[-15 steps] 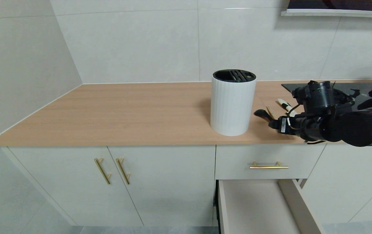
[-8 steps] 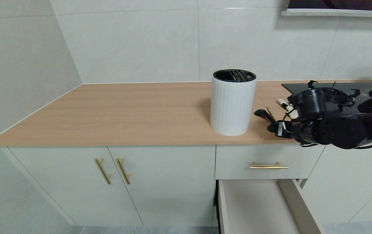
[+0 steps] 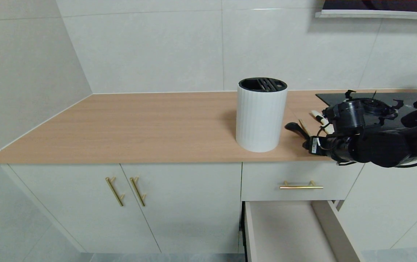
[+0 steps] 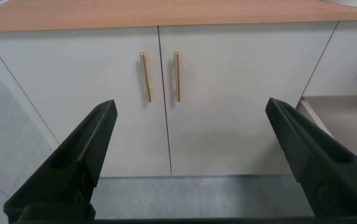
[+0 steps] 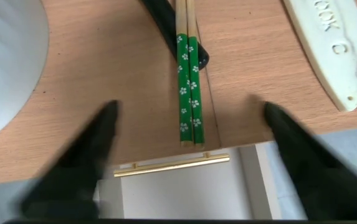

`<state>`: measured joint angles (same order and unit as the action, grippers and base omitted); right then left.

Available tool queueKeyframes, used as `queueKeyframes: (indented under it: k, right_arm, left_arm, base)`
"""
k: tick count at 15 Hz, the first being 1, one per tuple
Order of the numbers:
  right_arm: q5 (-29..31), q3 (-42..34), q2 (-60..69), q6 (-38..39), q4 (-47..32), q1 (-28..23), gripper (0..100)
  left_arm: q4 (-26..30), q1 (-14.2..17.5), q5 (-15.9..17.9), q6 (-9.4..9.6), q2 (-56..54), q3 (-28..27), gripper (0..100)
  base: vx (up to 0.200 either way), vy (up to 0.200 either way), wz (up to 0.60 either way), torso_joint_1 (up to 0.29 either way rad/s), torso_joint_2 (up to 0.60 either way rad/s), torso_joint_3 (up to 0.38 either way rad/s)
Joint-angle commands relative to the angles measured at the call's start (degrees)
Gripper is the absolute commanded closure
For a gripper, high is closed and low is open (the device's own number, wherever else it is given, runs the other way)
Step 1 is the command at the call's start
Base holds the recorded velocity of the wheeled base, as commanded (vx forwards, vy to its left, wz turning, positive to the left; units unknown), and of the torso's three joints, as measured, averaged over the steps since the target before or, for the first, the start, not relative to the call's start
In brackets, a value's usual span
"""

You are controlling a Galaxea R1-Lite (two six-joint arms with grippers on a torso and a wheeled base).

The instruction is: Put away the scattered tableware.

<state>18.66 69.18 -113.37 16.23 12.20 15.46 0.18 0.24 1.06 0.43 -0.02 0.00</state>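
Observation:
A pair of chopsticks (image 5: 189, 81) with green flowered ends lies on the wooden counter (image 3: 139, 127), partly over a black utensil (image 5: 172, 31). A white-handled piece (image 5: 328, 50) lies beside them. In the head view these are the chopsticks (image 3: 303, 126), black utensil (image 3: 293, 127) and white piece (image 3: 319, 117), just right of the white ribbed holder (image 3: 261, 120) with a black slotted top. My right gripper (image 5: 189, 109) hovers open above the chopsticks' near ends, at the counter's front edge (image 3: 308, 142). My left gripper (image 4: 190, 109) hangs open, low, facing the cabinet doors.
A black stove top (image 3: 372, 100) lies at the back right of the counter. Below the gripper a shut drawer has a gold handle (image 3: 301, 187), and the drawer (image 3: 288, 233) under it stands pulled out. Cabinet doors with two gold handles (image 4: 159, 76) are lower left.
My right arm has dropped a little and shifted slightly left toward the counter's front edge over the chopsticks. Nothing on the counter has moved.

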Motion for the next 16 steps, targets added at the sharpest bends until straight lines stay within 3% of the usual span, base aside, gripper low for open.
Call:
queueKeyframes:
  k: [1,10,13,15,16]
  right_arm:
    - [0.0,-0.1,0.1,0.0,0.0,0.0,100]
    - [0.0,-0.5,3.0,0.0,-0.3,0.0,100]
    - [-0.6,-3.7,11.4,0.0,-1.9,0.1,100]
    - [-1.4,-6.0,17.9,0.0,-5.8,0.1,100]
    - [-4.8,-7.7,24.2,0.0,-10.4,0.2,100]
  left_arm:
    - [0.0,0.0,0.0,0.01,0.0,0.0,0]
    - [0.0,0.0,0.0,-0.08,0.0,0.0,0]
    - [0.0,0.0,0.0,0.01,0.0,0.0,0]
    - [0.0,0.0,0.0,0.01,0.0,0.0,0]
    - [0.0,0.0,0.0,-0.08,0.0,0.0,0]
  base:
    - [0.000,0.000,0.00,0.000,0.00,0.000]
    - [0.000,0.000,0.00,0.000,0.00,0.000]
    - [0.000,0.000,0.00,0.000,0.00,0.000]
    - [0.000,0.000,0.00,0.000,0.00,0.000]
    - [0.000,0.000,0.00,0.000,0.00,0.000]
